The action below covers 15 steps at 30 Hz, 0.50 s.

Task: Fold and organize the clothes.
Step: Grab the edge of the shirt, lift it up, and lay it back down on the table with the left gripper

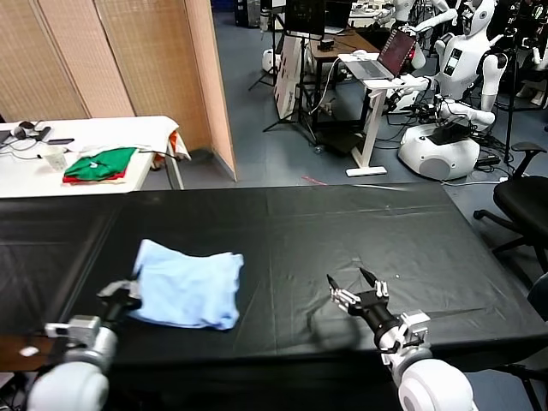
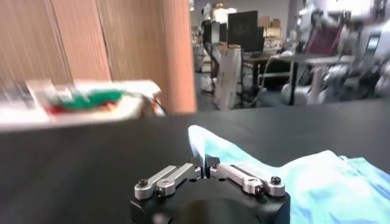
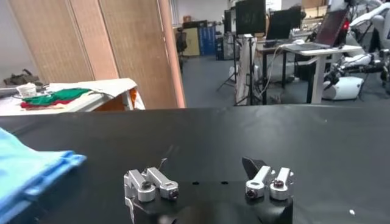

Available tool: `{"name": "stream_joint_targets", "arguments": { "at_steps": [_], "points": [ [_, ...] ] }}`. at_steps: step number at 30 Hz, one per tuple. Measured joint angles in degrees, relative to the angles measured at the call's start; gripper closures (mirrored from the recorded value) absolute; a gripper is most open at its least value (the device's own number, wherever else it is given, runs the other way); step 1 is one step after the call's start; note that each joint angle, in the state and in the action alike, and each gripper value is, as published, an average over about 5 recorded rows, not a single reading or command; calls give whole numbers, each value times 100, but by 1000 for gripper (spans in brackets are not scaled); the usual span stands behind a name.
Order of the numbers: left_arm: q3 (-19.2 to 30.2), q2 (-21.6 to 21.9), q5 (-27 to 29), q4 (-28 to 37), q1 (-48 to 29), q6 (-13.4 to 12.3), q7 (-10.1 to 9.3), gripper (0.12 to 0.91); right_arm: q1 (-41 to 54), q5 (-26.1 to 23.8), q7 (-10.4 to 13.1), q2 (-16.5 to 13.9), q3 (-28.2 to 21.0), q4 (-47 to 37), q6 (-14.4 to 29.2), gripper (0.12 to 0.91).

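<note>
From my head camera I see the pale blue T-shirt (image 1: 190, 289) lying bunched and partly folded on the black table (image 1: 342, 231), on the left half and toward the near edge. Its layers are stacked unevenly, with a thicker rolled hem along the near right corner.

My left arm reaches in low from the near-left corner, forearm angled up and inward across the table edge. The left gripper (image 1: 126, 297) sits at the shirt's near-left edge. In the left wrist view the left gripper (image 2: 204, 165) has its two fingers drawn together, tips meeting at a fold of blue fabric that rises just behind them; I read that as a pinch on the shirt's edge, though the cloth actually caught between the tips is too slight to see clearly. The rest of the T-shirt (image 2: 317, 182) spreads away beside the gripper, flat on the table.

My right arm comes in from the near-right corner, also low, forearm pointing forward and a little inward. The right gripper (image 1: 355, 282) hovers well above bare black cloth with its fingers spread wide, holding nothing, well apart from the shirt. The right wrist view confirms it: the right gripper (image 3: 207, 170) has its fingers standing far apart, and only a blue corner of the T-shirt (image 3: 27, 173) shows off to one side.
</note>
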Motion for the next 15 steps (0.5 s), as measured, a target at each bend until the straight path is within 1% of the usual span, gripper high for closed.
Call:
{"name": "stream_joint_targets", "arguments": {
  "at_steps": [5, 8, 10, 12, 15],
  "points": [
    [-630, 656, 450, -116, 136, -116, -9, 858, -6, 2, 4, 38, 0, -14, 3, 118],
    [-893, 874, 770, -274, 263, -207, -109, 858, -46, -5, 7, 75, 5, -41, 21, 118],
    [-939, 878, 936, -418, 333, -213, -221, 858, -85, -26, 11, 120, -11, -65, 34, 118],
    [-846, 766, 1080, -575, 392, -180, -300, 858, -119, -54, 14, 165, -35, -72, 41, 118],
    [-444, 399, 1272, -726, 437, -108, -372, 858, -165, -87, 15, 200, -36, -49, 45, 118]
  ]
}}
